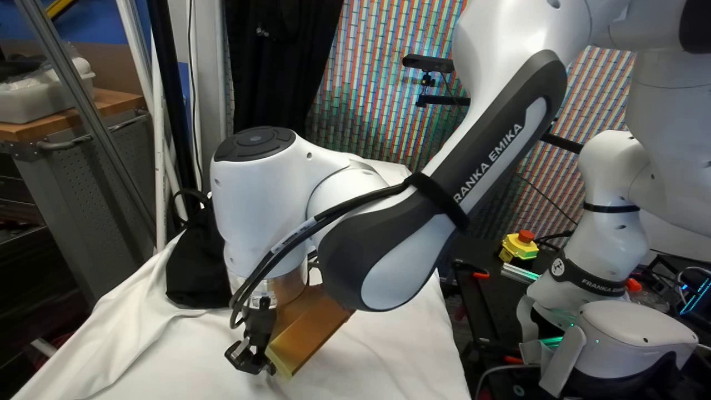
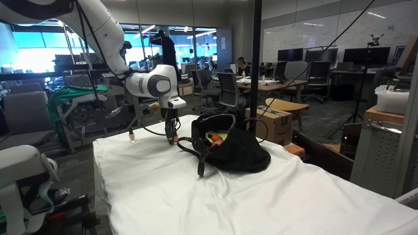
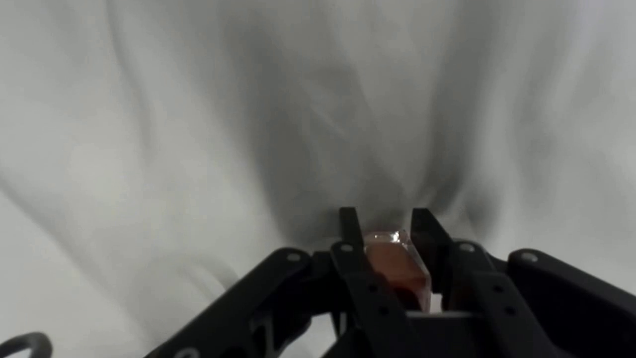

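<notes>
In the wrist view, a small clear bottle of reddish-pink liquid (image 3: 395,263) lies between the black fingers of my gripper (image 3: 385,219), which are shut on it. An exterior view shows the gripper (image 2: 171,140) pointing down at the white cloth, with a bit of the pink bottle (image 2: 175,139) beside the fingers. A similar pink bottle with a black cap (image 2: 132,136) stands upright farther left on the cloth. Close to the gripper is a black fabric bag (image 2: 238,153), its mouth open on orange, yellow and pink things (image 2: 216,138). In an exterior view the wrist parts hide the held bottle.
White cloth (image 2: 183,192) with folds covers the table. The bag's handle loop (image 2: 196,156) reaches toward the gripper. An orange-brown block (image 1: 311,333) sits beside the gripper at the wrist. A second white arm (image 1: 600,278) and an emergency stop button (image 1: 519,246) stand beyond the table.
</notes>
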`<action>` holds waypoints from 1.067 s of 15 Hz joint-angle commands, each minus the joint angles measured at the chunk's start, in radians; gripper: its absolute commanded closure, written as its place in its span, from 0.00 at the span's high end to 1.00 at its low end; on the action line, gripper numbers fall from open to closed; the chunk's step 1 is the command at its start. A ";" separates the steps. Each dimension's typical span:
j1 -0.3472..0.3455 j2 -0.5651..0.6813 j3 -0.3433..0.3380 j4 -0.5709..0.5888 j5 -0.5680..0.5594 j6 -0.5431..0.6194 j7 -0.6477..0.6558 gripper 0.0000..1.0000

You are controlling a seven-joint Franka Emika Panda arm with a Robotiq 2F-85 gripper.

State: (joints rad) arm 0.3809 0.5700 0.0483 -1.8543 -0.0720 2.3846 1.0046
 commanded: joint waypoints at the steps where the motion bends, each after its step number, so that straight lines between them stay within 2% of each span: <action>1: -0.013 -0.072 -0.003 -0.035 -0.009 -0.016 -0.037 0.15; 6: -0.040 -0.158 -0.020 -0.077 -0.024 -0.020 -0.054 0.15; 11: -0.097 -0.240 -0.042 -0.124 -0.048 -0.010 -0.092 0.15; 16: -0.154 -0.264 -0.065 -0.110 -0.069 -0.009 -0.132 0.15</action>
State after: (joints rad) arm 0.2532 0.3418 -0.0040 -1.9547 -0.1116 2.3752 0.9032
